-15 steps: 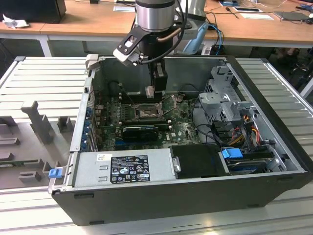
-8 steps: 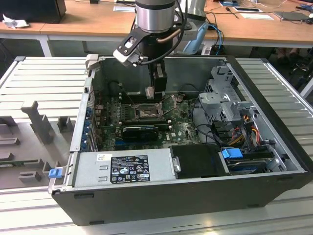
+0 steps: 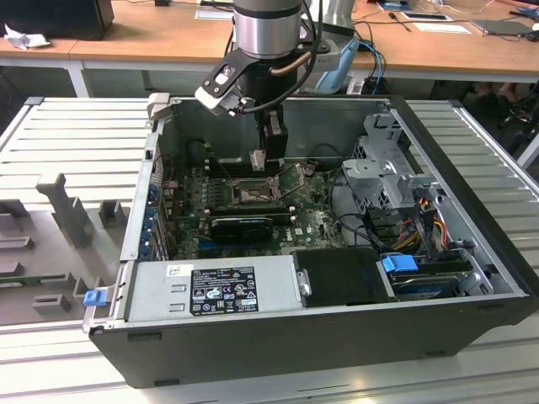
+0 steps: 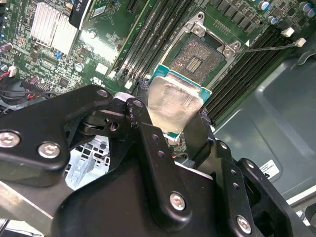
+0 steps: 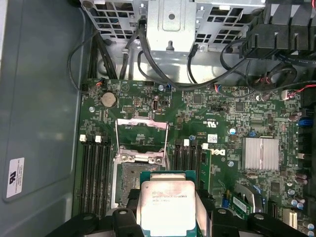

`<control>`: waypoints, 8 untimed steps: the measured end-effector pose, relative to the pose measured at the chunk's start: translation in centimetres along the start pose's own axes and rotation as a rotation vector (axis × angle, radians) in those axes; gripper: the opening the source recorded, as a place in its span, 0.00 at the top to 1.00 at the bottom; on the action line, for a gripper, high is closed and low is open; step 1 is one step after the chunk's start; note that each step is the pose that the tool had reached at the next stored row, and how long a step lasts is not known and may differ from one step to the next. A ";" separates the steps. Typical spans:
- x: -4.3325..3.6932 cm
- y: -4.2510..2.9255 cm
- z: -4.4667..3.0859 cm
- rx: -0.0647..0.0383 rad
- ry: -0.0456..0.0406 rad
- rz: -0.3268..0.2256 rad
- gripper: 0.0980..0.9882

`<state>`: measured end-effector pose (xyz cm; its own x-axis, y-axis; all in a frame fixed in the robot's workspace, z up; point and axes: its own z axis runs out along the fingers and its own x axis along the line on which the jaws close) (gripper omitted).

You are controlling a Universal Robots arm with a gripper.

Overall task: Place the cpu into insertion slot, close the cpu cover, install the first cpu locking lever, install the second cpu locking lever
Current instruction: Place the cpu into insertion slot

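In both wrist views the hand's [image 4: 173, 118] black fingers [image 4: 148, 143] sit closest to the lens. They are closed on the cpu [image 4: 175, 101] and pinch it by two opposite edges, with its silver top face turned toward the cameras and its green rim showing round the metal.

The cpu hangs above the board [image 5: 207, 98], clear of it and not seated. In the first wrist view it covers part of the slot [image 5: 126, 180], and in the second wrist view it also overlaps the slot's near part. The slot's dark pin field lies bare. The cover [image 5: 141, 121] is swung up off the slot, so the board shows through its square window. A thin wire lever [image 4: 269, 47] stands out sideways from one corner of the slot, unhooked.

In the exterior view the black case [image 3: 295, 337] lies on its side on the ribbed grey tabletop [image 3: 76, 126], and its near wall runs across the lower part of the frame. A grey power supply [image 3: 210, 290] sits just behind that wall at the exterior view's left. The arm [image 3: 268, 29] comes down from the upper middle of the frame, with its wrist upright and the hand pointing straight down into the open case. The fingertips hold the cpu just above the slot at the middle of the frame.
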<state>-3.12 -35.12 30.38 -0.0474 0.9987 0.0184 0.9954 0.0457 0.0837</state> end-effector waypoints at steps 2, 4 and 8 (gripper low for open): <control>0.00 0.00 0.05 0.000 0.0001 0.000 0.52; 0.00 -0.01 0.10 0.000 0.0001 0.000 0.52; 0.00 -0.02 0.21 0.000 0.0000 0.000 0.52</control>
<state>-3.12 -35.12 30.17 -0.0471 0.9987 0.0184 0.9955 0.0455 0.0833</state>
